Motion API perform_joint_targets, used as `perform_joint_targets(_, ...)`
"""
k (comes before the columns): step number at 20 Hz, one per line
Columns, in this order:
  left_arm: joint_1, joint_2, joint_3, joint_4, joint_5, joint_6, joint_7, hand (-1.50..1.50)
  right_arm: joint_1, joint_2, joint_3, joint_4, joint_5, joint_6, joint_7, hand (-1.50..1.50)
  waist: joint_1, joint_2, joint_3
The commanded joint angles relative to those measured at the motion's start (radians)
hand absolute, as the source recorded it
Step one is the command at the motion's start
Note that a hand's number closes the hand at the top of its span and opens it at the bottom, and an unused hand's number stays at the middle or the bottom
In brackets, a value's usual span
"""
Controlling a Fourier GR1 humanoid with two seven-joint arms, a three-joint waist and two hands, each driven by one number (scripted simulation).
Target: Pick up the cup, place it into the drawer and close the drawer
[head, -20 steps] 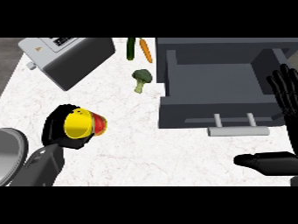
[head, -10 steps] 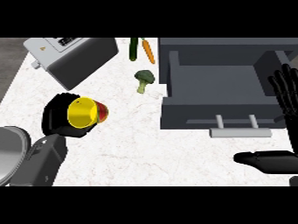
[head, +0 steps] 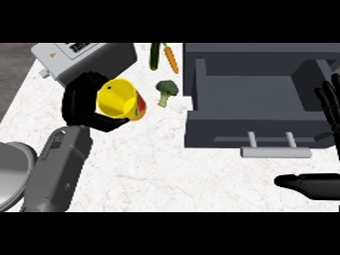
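A yellow cup (head: 121, 97) with a red side is held above the counter at the left, tipped with its mouth toward the view. My left hand (head: 84, 102) is curled round it from the left and below. The grey drawer (head: 254, 107) stands pulled open at the right, its inside bare, its bar handle (head: 273, 152) facing me. My right hand (head: 339, 112) rests open at the right edge beside the drawer, fingers up and thumb stretched left near the bottom.
A broccoli floret (head: 165, 91) lies between the cup and the drawer. A carrot (head: 170, 58) and a green vegetable (head: 155, 56) lie at the back. A grey toaster (head: 84, 57) sits back left, and a round grey rim (head: 3, 177) shows at the lower left.
My left hand has carried the cup up and away from me, toward the right and the drawer. The right hand has shifted slightly to the right.
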Motion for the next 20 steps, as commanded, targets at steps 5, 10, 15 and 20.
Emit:
perform_joint_targets(5,-0.097,-0.087,-0.175,-0.26,0.022,0.214,0.275,1.5,0.013,0.003,-0.01,-0.049,-0.024,0.0,0.043,-1.5,-0.011,0.0,-0.001)
perform_joint_targets(10,-0.272,-0.088,-0.238,-0.244,0.003,0.338,0.416,1.5,-0.04,0.002,-0.009,0.035,-0.009,0.001,0.011,-1.5,-0.016,0.005,-0.001)
perform_joint_targets(15,-0.383,-0.088,-0.352,-0.166,0.072,0.483,0.473,1.5,-0.004,-0.001,-0.017,0.049,-0.018,0.036,-0.063,-1.5,-0.028,0.008,0.0)
perform_joint_targets(20,-0.507,-0.089,-0.339,0.002,0.131,0.491,0.491,1.5,-0.034,-0.014,-0.031,0.089,-0.008,0.035,-0.062,-1.5,-0.034,0.012,-0.001)
